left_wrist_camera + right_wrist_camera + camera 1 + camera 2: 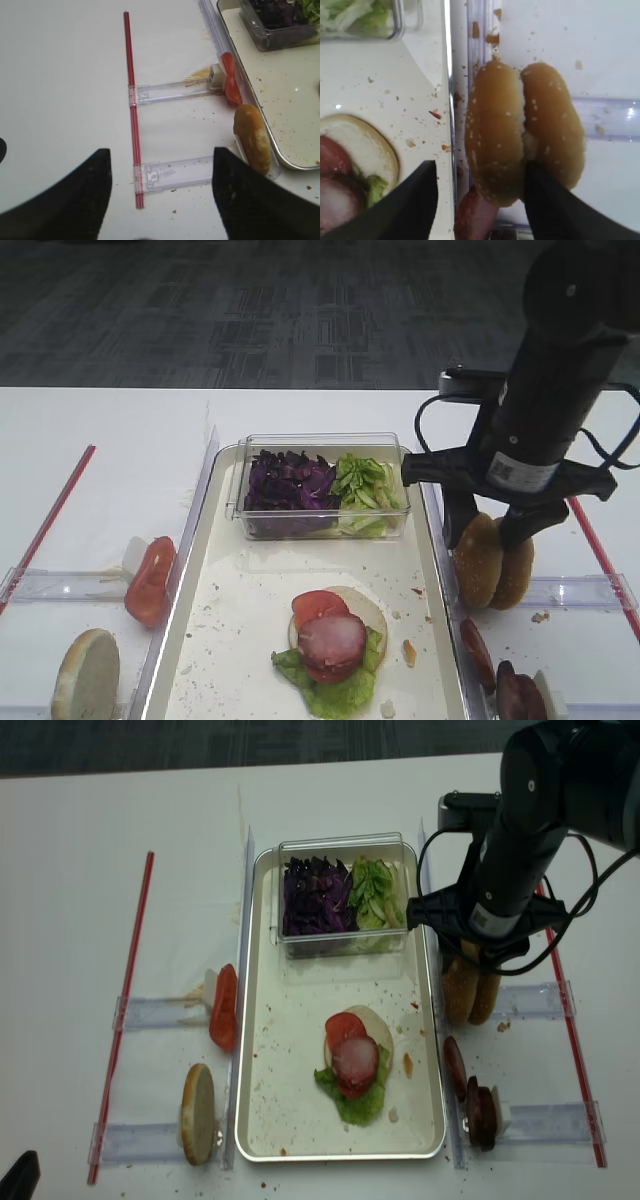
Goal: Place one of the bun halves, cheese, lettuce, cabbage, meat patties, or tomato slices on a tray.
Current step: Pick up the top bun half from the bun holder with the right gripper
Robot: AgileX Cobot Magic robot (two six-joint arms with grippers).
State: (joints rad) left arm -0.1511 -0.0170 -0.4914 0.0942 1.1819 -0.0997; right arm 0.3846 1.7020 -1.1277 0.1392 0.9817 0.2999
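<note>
The right gripper [480, 192] straddles the left of two sesame bun tops [495, 132] standing on edge just right of the tray [200, 640]; fingers apart, not clamped. Close squarely on one bun only, lift vertically, then centre it over the stacked patty [332, 640].

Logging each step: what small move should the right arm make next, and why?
Probably close the right gripper, since its open black fingers straddle one golden-brown sesame-seeded bun top standing on edge beside the off-white rectangular tray, where an open sandwich stack lacks a top.
</note>
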